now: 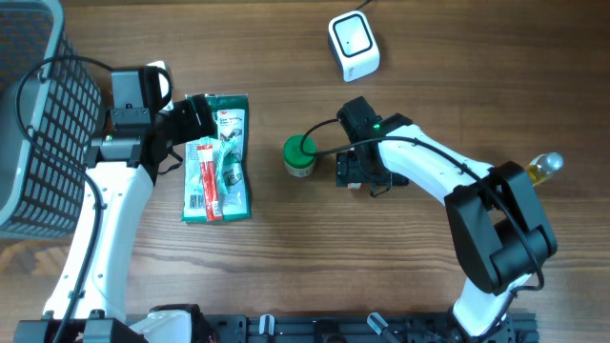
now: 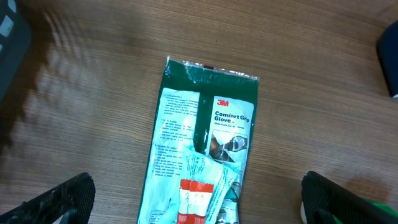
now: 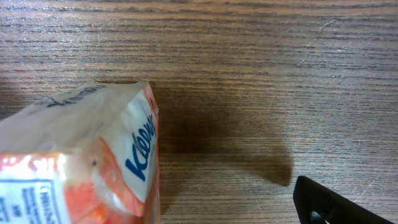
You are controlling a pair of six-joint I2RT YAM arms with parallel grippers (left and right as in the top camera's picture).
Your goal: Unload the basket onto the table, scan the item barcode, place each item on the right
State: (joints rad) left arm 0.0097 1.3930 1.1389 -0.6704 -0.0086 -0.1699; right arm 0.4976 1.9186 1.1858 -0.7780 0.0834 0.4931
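1. My left gripper (image 1: 197, 120) is spread wide and grasps nothing. It hangs over the far end of the glove package (image 2: 211, 124), with one finger (image 2: 59, 200) on each side and bare wood between each finger and the package.
2. The glove package lies flat on the counter (image 1: 286, 267), left of centre. Its long axis runs from the near side to the far side with a slight tilt, and its sealed green header points away from me.
3. A red-and-white pack (image 1: 204, 181) lies on top of it, along the same axis.
4. The basket (image 1: 38, 143) crowds my left arm on the outer side, so there is little room there.
5. A narrow strip of bare wood separates the package from the green-lidded jar (image 1: 299, 155).
6. My right gripper (image 1: 360, 176) is just beside that jar, also wide open. In the wrist view one finger (image 3: 336, 205) stands well clear of the tissue pack (image 3: 81, 155). The other finger is hidden, so I cannot tell whether it touches the pack.
7. The tissue pack's corner points up the wrist picture. From above my arm covers it, so I cannot tell its long axis.
8. The scanner (image 1: 354, 45) sits at the far edge, well apart from both items.
9. A bottle (image 1: 545, 166) stands by my right elbow.
10. The near middle of the counter is open.
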